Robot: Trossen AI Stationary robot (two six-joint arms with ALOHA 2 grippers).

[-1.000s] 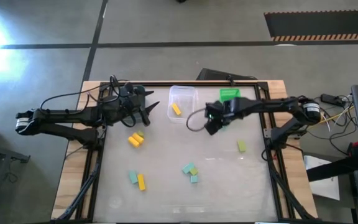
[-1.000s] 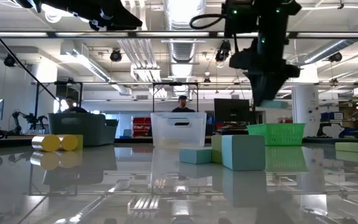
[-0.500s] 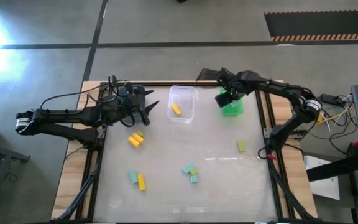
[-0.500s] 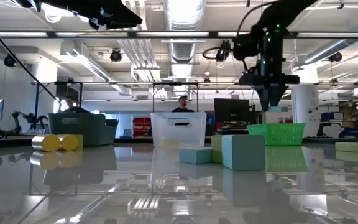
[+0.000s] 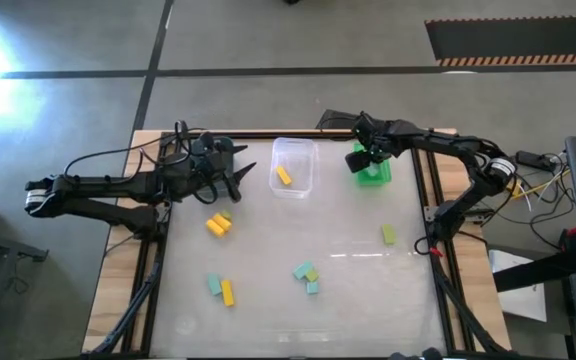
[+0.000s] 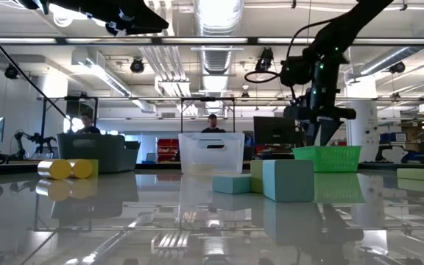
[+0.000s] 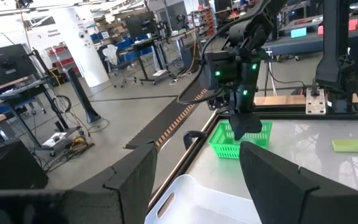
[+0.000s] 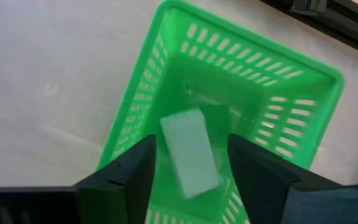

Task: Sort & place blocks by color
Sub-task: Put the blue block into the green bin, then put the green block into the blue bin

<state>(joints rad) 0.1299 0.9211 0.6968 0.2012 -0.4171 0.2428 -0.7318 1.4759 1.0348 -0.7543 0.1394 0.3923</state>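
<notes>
While parked near the bench's far-left corner, left gripper (image 5: 236,178) spread apart, empty; farther right, right gripper (image 5: 366,160) spread above bright green plastic mesh bin (image 8: 185,81), pale teal-mint bar block (image 8: 189,152) inside

A pale mint bar (image 8: 190,153) lay between the right gripper's (image 8: 188,186) open fingers, over the floor of the green bin (image 8: 166,81); whether it rested there or hung in the air could not be told. A yellow bar (image 5: 284,176) lay tilted in the clear bin (image 5: 295,148). On the table, two yellow blocks (image 5: 216,226) sat touching at about 9 o'clock from centre, a pale green one (image 5: 226,215) just beside them. Toward 7 o'clock a teal cube (image 5: 213,285) lay beside an upright-lying yellow bar (image 5: 228,292). Near 6 o'clock three blocks clustered: teal (image 5: 301,270), yellow-green (image 5: 312,274), teal (image 5: 312,288). A yellow-green bar (image 5: 389,234) lay alone at 3 o'clock.
</notes>
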